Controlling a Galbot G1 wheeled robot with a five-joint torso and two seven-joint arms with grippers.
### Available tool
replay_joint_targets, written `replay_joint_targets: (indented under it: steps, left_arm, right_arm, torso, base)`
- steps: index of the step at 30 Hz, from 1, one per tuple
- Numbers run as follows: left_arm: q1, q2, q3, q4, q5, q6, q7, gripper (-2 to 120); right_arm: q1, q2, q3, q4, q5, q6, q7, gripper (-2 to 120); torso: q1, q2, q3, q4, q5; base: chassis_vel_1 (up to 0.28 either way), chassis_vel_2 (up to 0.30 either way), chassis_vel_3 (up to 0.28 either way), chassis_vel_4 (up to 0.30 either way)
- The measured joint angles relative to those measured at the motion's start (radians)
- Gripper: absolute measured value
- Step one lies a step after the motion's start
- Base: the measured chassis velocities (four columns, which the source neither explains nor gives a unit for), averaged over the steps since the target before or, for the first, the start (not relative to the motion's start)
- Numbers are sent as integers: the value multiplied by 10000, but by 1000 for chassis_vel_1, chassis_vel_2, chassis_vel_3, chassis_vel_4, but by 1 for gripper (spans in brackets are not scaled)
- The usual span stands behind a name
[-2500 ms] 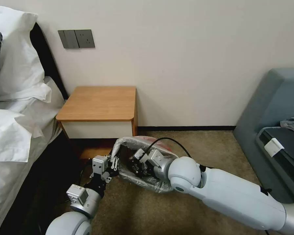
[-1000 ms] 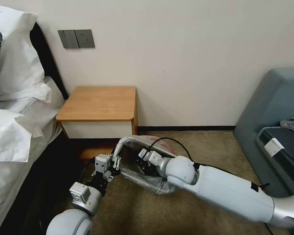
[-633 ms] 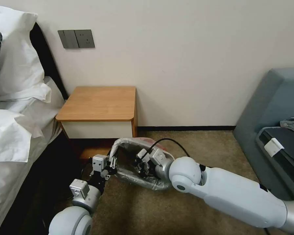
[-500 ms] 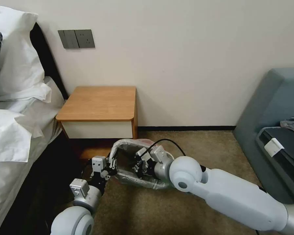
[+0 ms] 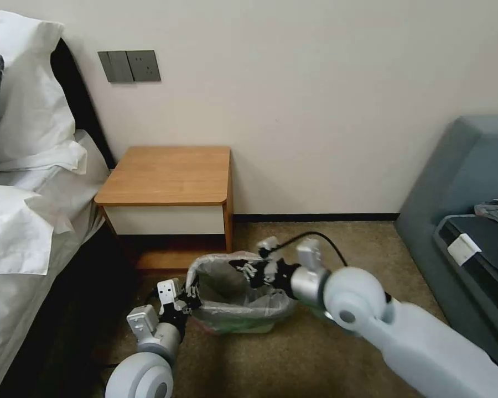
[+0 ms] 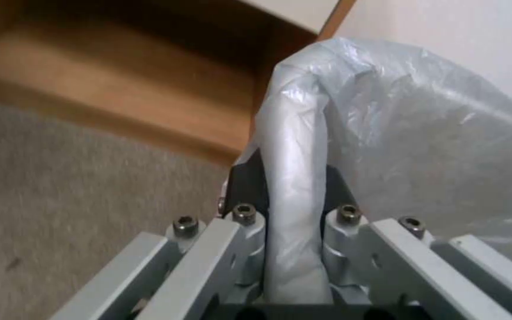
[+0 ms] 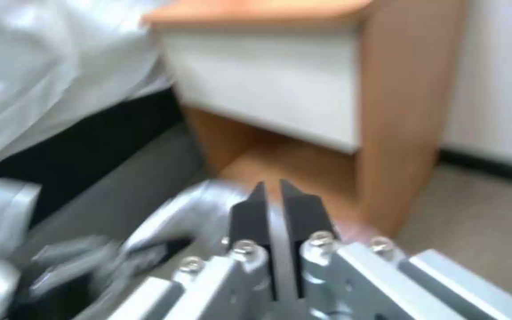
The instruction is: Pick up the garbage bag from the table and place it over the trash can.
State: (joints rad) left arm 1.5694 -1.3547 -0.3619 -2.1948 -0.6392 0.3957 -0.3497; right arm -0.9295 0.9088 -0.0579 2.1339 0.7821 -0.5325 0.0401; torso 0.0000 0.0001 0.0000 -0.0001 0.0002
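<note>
Head view: the garbage bag [image 5: 235, 296] is draped over the trash can [image 5: 249, 327] on the carpet [image 5: 293, 365], in front of the table [image 5: 169, 177] and just right of the bed [image 5: 22, 232]; its mouth stands open and the film is folded outward over the rim on the near side, with only a sliver of the can showing beneath. The left gripper [image 5: 189, 292] is at the bag's left edge; in the left wrist view its fingers [image 6: 241, 186] are closed on a rolled fold of plastic, pinching it between the pads. The right gripper [image 5: 253, 271] sits at the far right rim; in the right wrist view its jaws are nearly together with only a thin slit between them, and I cannot tell whether any film is caught there.

The bag looks very light, limp and slippery; it will likely crumple and slide rather than hold shape, so a bunched fold at the rim is the best hold.

Around it are a plain wall [image 5: 315, 99], a switch plate [image 5: 129, 66] and a grey-blue sofa [image 5: 459, 182] to the right.
</note>
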Motion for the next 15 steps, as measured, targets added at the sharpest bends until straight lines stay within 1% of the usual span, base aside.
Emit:
replay_joint_targets:
  steps: [1, 2, 3, 4, 5, 8, 9, 10, 12, 13, 15]
  left_arm:
    - [58, -33, 21, 0, -20, 0, 2, 7]
    - [58, -33, 21, 0, -20, 0, 2, 7]
    - [125, -69, 30, -5, -21, -1, 6, 7]
    - [219, -118, 31, -34, -9, -6, 14, 7]
    - [219, -118, 31, -34, -9, -6, 14, 7]
    - [404, -253, 8, -50, 206, -118, 50, 7]
    - [404, -253, 8, -50, 206, -118, 50, 7]
    - [413, -273, 11, -3, 288, -159, 57, 7]
    - [424, -270, 67, 64, 384, -190, 73, 7]
    - [424, -270, 67, 64, 384, -190, 73, 7]
    - [477, -222, 186, 128, 467, -222, 117, 7]
  right_arm:
    - [-276, 145, 211, -2, -598, 333, 130, 15]
    - [-276, 145, 211, -2, -598, 333, 130, 15]
    - [-442, 264, 322, -26, -1064, 605, 249, 18]
    - [-671, 472, 479, -111, -1817, 902, 377, 23]
    - [-671, 472, 479, -111, -1817, 902, 377, 23]
    - [-1440, 1036, 863, -217, -3477, 1742, 830, 38]
    - [-1440, 1036, 863, -217, -3477, 1742, 830, 38]
    - [-1850, 1202, 1109, -152, -3972, 1966, 976, 45]
    - [-2480, 1440, 1567, -37, -4672, 2289, 984, 53]
    - [-2480, 1440, 1567, -37, -4672, 2289, 984, 53]
    - [-3116, 1685, 2012, 32, -5146, 2608, 964, 63]
  torso:
    - [0, 0, 0, 0, 0]
    - [0, 0, 0, 0, 0]
    - [0, 0, 0, -1, -2]
    - [0, 0, 0, 1, -2]
    - [0, 0, 0, 1, -2]
    - [0, 0, 0, 3, -1]
    - [0, 0, 0, 3, -1]
    - [0, 0, 0, 2, -1]
    - [0, 0, 0, 0, -3]
    - [0, 0, 0, 0, -3]
    - [0, 0, 0, -1, -3]
  base:
    - [0, 0, 0, 0]
    - [0, 0, 0, 0]
    - [0, 0, 0, 0]
    - [0, 0, 0, 0]
    - [0, 0, 0, 0]
    - [0, 0, 0, 0]
    - [0, 0, 0, 0]
    - [0, 0, 0, 0]
    - [0, 0, 0, 0]
    - [0, 0, 0, 0]
    - [0, 0, 0, 0]
